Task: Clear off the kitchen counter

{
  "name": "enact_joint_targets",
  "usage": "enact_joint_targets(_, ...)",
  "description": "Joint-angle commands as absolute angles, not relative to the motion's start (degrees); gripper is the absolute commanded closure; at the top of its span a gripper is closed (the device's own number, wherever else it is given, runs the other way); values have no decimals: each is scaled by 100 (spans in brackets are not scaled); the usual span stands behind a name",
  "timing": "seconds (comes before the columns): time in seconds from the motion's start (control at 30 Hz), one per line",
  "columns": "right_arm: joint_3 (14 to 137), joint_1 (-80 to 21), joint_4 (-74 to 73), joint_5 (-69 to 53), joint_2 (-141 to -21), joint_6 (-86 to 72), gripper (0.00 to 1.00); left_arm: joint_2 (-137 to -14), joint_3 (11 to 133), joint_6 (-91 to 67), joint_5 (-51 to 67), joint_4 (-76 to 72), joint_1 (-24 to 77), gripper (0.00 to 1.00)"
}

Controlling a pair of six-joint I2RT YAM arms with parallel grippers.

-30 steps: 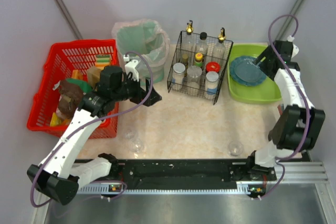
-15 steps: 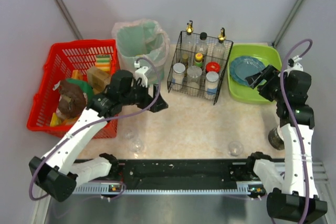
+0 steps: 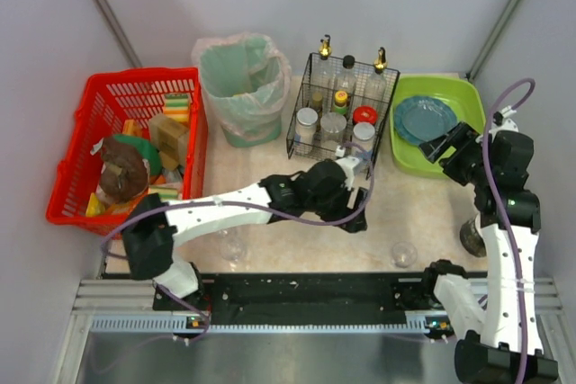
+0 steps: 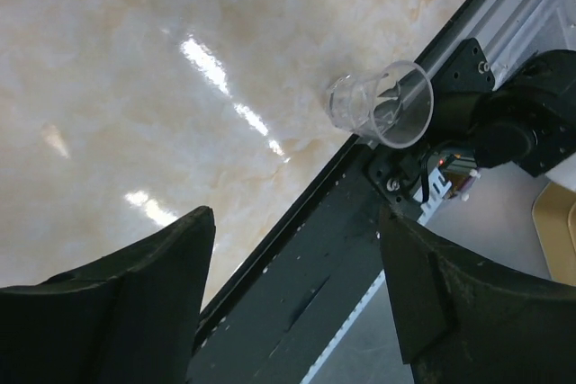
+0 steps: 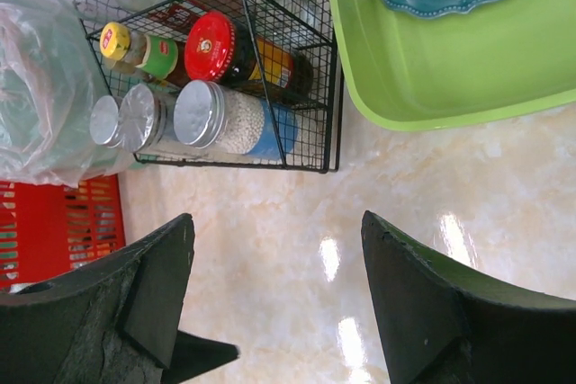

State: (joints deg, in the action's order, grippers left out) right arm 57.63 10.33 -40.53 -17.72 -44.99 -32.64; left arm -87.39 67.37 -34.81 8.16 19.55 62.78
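The kitchen counter (image 3: pixel 423 204) is beige marbled stone. A clear glass (image 3: pixel 404 254) stands near its front edge, and two more clear glasses (image 3: pixel 236 247) stand front left. My left arm reaches across the middle, and my left gripper (image 3: pixel 354 213) hangs open and empty left of the right-hand glass. In the left wrist view the glass (image 4: pixel 382 103) sits at the counter's (image 4: pixel 135 60) edge by the black rail (image 4: pixel 297 267), ahead of my left gripper (image 4: pixel 297 222). My right gripper (image 3: pixel 438 147) is open and empty by the green tub's near corner; in its own view my right gripper (image 5: pixel 279 231) hangs over bare counter (image 5: pixel 405 186).
At the back stand a red basket (image 3: pixel 90 114) of items, a bin with a green bag (image 3: pixel 238 78), a wire rack (image 3: pixel 342 114) of jars and bottles, and a green tub (image 3: pixel 459 164) holding blue plates (image 3: pixel 423 119). A dark round thing (image 3: pixel 472 236) sits at the right edge, partly behind my right arm.
My left arm swung from beside the red basket and bin across to the counter's middle right, its jaws narrowing a little. My right gripper drew back from over the blue plates.
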Motion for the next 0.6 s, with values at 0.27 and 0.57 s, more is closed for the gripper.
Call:
enact_joint_targets(0.27,5608,1064,-4429,-1820,-3789,-3375,27,-10616,8217,-3991,-199,993,7382,36)
enact_joint_targets(0.57,5643,1063,-4816,-1925,-3375,-3384,27,-11241,8261,-4148,-360,694,7629,47)
